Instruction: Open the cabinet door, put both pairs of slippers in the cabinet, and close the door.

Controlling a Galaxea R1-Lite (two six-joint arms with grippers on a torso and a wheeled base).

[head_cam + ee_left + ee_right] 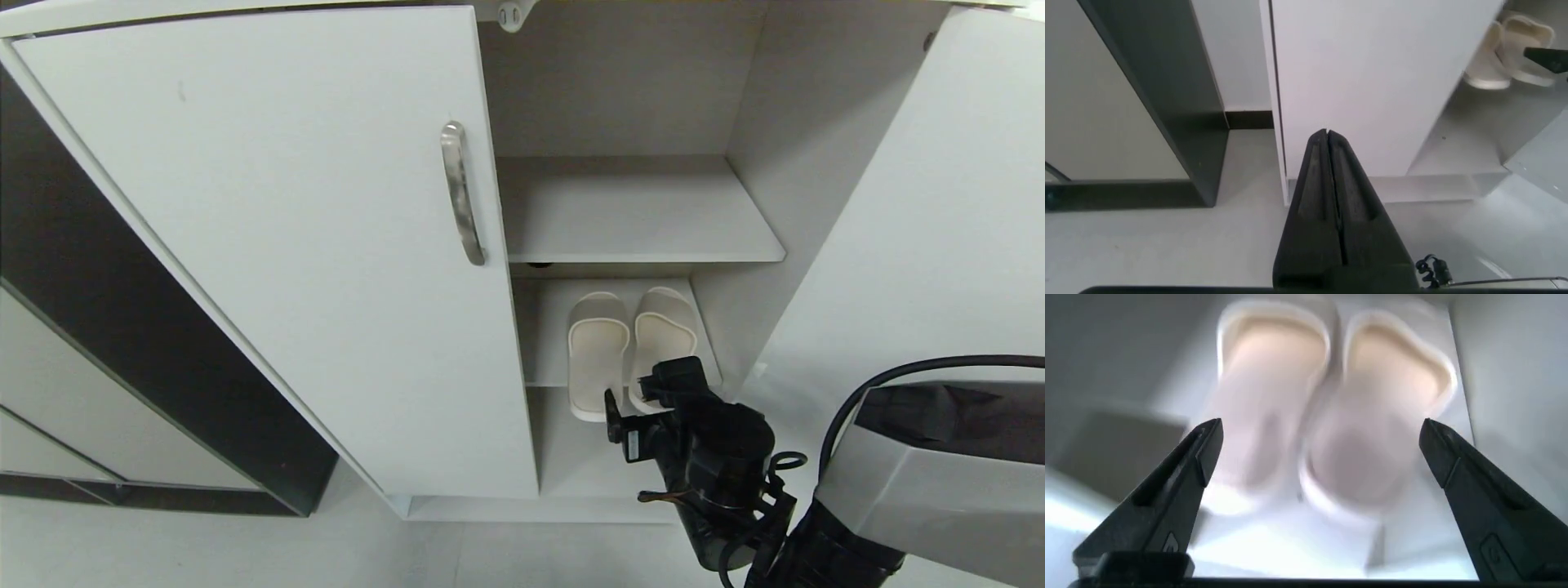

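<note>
On the lower shelf (pixel 543 351) sits one pair of slippers (pixel 620 343); right claw (pixel 1320 433) wide before it, left claw (pixel 1327 139) pinched empty. Second pair and closing the door (pixel 939 229) likely remain.

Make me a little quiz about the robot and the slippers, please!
1. True or false: the right gripper is shut on a slipper.
2. Where does the pair of white slippers lie? A: top shelf. B: second shelf down. C: floor outside.
3. Fill in: the left gripper has its fingers ___.

Key: 1 false, it is open just in front of the slippers. 2 B. 3 shut.
</note>
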